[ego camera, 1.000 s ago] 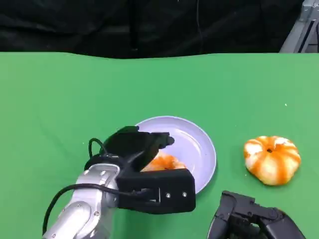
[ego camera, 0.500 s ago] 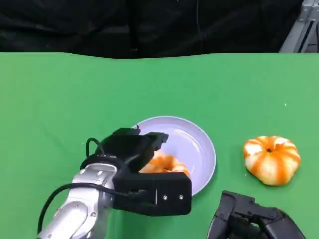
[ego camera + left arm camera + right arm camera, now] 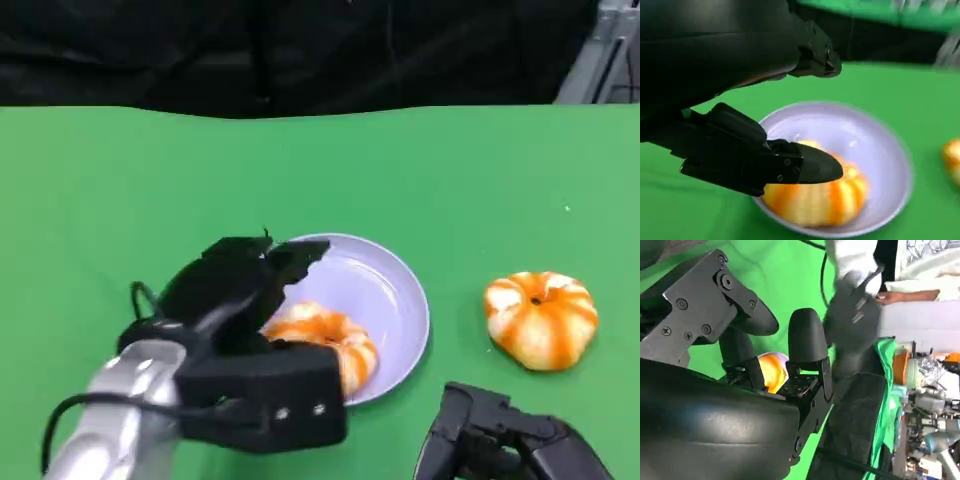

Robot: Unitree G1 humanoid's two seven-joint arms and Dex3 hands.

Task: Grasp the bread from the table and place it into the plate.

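Two breads: one point(image 3: 325, 340) lies in the single plate point(image 3: 395, 290), the other point(image 3: 541, 318) sits on the table point(image 3: 120, 190) well right of it. Left hand point(image 3: 245, 285) hovers above the plate's near-left edge, fingers spread, holding nothing. Right hand point(image 3: 500, 440) raised at near edge; finger opening unclear, holding nothing.

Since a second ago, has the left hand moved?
Yes. The left hand has risen higher above the plate, leaving the bread lying in it.

From above we look down on the green table point(image 3: 120, 170) toward its far edge. Our left wrist camera sits low and close behind the left hand point(image 3: 740, 150), facing the plate point(image 3: 890, 165), shared with the head view. Our right wrist camera is turned sideways.
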